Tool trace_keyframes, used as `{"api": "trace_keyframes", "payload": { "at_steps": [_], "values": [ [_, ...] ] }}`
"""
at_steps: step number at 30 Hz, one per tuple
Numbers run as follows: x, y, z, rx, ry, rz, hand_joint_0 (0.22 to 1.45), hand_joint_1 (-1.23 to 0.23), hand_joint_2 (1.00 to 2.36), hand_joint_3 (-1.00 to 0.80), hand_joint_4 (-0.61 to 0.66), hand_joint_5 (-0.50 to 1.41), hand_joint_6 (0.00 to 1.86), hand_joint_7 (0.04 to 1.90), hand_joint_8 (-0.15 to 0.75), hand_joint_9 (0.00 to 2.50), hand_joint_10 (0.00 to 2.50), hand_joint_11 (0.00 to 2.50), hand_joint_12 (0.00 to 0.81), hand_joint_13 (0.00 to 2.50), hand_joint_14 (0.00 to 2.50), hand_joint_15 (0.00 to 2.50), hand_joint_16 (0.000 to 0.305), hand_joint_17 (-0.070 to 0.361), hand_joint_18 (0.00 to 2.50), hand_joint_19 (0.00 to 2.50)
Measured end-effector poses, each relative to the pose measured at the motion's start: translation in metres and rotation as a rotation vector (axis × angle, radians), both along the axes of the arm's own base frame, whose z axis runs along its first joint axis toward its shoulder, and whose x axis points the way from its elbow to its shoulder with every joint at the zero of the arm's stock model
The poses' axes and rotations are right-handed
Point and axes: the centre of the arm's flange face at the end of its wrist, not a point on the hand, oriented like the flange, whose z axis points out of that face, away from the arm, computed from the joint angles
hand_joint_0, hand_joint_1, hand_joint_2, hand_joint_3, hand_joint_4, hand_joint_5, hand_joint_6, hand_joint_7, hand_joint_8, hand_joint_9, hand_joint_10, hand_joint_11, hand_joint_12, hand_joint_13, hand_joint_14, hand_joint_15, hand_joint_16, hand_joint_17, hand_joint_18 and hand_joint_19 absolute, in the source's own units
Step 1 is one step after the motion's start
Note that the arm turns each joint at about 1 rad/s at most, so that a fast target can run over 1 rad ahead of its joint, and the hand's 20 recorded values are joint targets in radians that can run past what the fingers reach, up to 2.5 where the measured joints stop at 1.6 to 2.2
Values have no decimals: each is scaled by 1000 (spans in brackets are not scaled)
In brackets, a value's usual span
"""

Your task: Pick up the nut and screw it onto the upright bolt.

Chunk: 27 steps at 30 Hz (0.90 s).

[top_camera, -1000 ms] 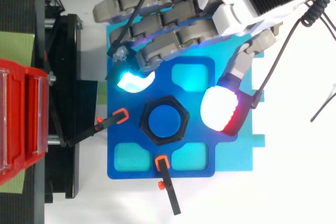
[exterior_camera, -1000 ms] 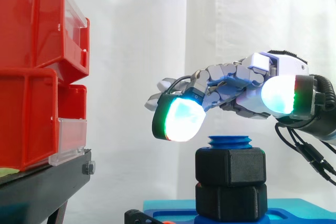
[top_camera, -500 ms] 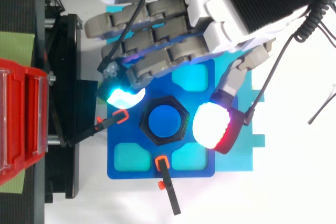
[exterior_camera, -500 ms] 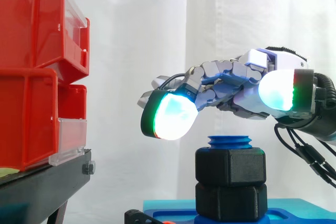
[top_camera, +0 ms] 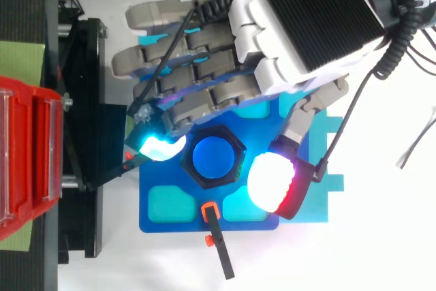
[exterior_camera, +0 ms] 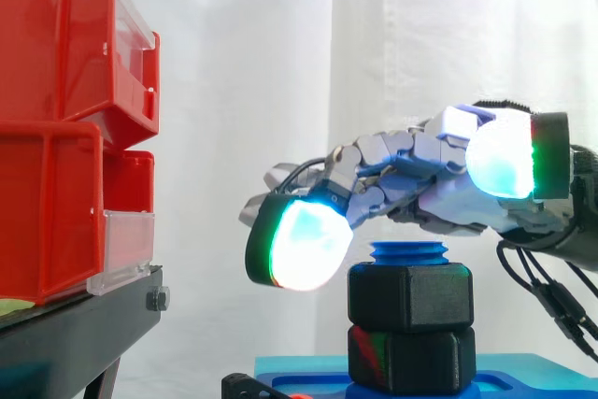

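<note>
Nut (exterior_camera: pixel 409 297) is sitting threaded on the blue upright bolt (top_camera: pixel 216 159), above a second black hex piece (exterior_camera: pixel 409 360), while the hand (top_camera: pixel 306 25) is hovering just over it, loosely spread and grasping nothing, glowing pads (top_camera: pixel 272 182) flanking the nut.

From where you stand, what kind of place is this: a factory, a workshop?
Probably a robotics lab test bench: a white curtain backdrop, red bins on a black stand, and a robot hand over a black nut on a blue bolt standing in a blue plate.
</note>
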Motion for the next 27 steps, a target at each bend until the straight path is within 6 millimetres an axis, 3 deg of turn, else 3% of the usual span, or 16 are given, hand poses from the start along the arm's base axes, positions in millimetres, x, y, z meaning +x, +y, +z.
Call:
{"api": "trace_keyframes", "payload": {
  "at_steps": [27],
  "values": [
    [-3,4,-11,-3,7,-7,421,16,1000,-500,259,-143,503,832,263,405,0,0,366,117,0,0,52,116,0,0]
  ]
}}
